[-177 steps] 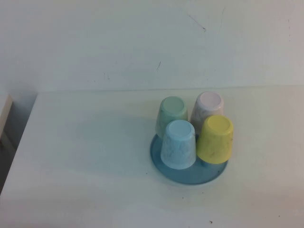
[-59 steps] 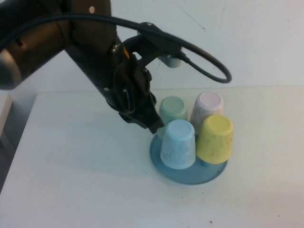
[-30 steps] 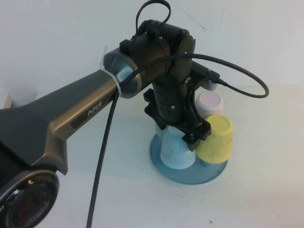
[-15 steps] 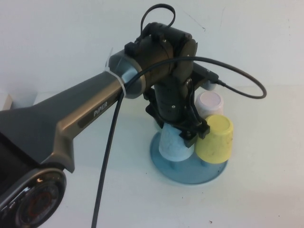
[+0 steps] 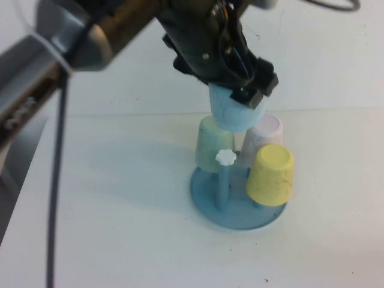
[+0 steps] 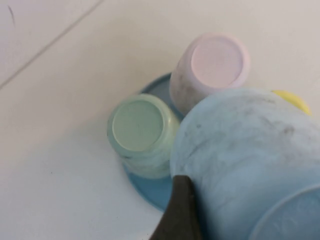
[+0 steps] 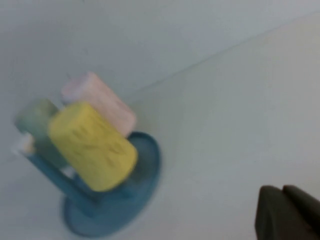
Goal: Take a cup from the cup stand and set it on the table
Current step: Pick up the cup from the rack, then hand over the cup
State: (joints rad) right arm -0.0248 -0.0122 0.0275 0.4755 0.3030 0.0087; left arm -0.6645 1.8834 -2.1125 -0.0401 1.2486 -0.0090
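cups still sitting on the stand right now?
3. Mint green cup on the back-left peg, pink cup back-right, yellow cup front-right. The light blue cup is off, held above the cup stand by the left gripper; its peg is bare.

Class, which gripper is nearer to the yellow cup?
Left. The left gripper holds the light blue cup above the cup stand; the right gripper sits well off to its side.

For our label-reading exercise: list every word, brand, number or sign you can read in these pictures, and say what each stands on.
None can be read.
Left arm: dark marks on its grey casing, too blurred to read.
Cup, held in the left pincer: only mottling.
Cup stand, table, right pincer: no text.
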